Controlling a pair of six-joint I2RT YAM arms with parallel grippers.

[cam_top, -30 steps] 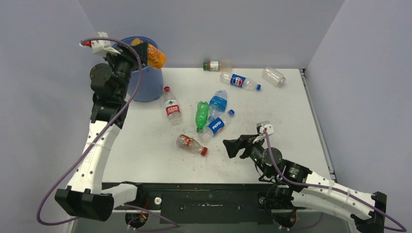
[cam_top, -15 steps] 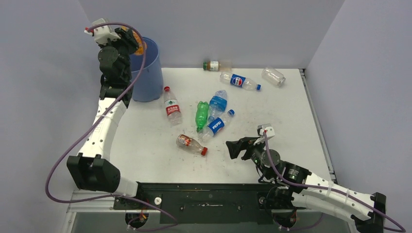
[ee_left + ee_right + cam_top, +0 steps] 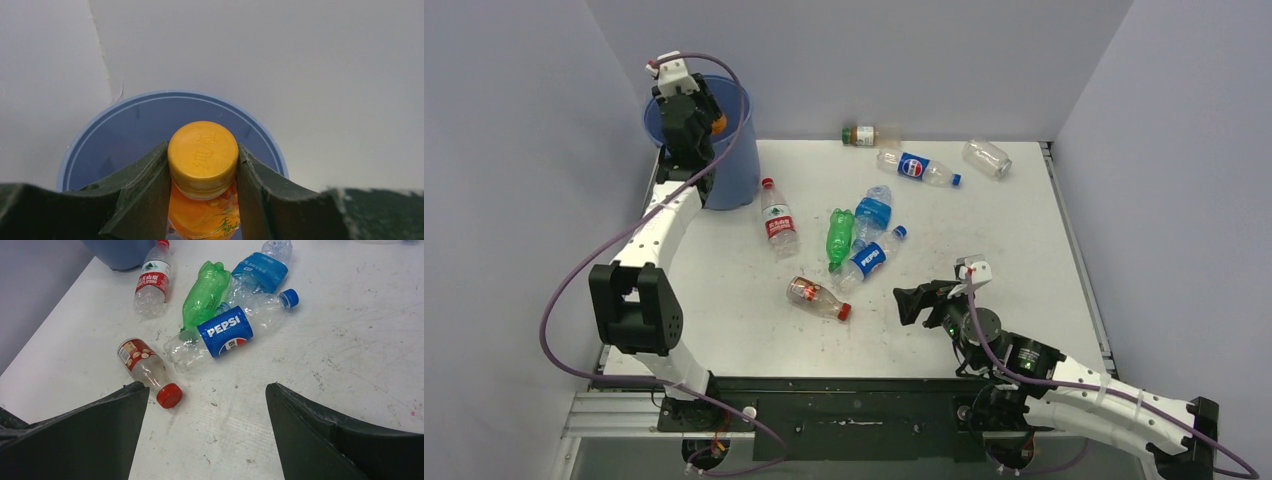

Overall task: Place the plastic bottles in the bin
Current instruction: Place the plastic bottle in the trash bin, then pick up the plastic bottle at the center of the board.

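My left gripper (image 3: pixel 202 148) is shut on an orange plastic bottle (image 3: pixel 203 157) just below its orange cap. It holds the bottle cap-up over the mouth of the blue bin (image 3: pixel 100 122). From above, the left gripper (image 3: pixel 696 112) sits over the bin (image 3: pixel 736 170) at the back left, and only a bit of the orange bottle (image 3: pixel 718 125) shows. My right gripper (image 3: pixel 911 302) hovers open and empty low over the near table. A red-capped clear bottle (image 3: pixel 142 364) lies just ahead of the right gripper (image 3: pixel 206 386), near its left finger, and a Pepsi bottle (image 3: pixel 227 332) lies beyond.
Mid-table lie a green bottle (image 3: pixel 839 236), a blue-tinted one (image 3: pixel 873 212) and a red-labelled one (image 3: pixel 777 222). Along the back wall lie another Pepsi bottle (image 3: pixel 916 167), a clear bottle (image 3: pixel 986 156) and a small brown one (image 3: pixel 861 135). Grey walls enclose the table.
The left arm has swung round, carrying the orange bottle from beside the bin's right rim to over the bin's mouth. The right arm has barely moved.
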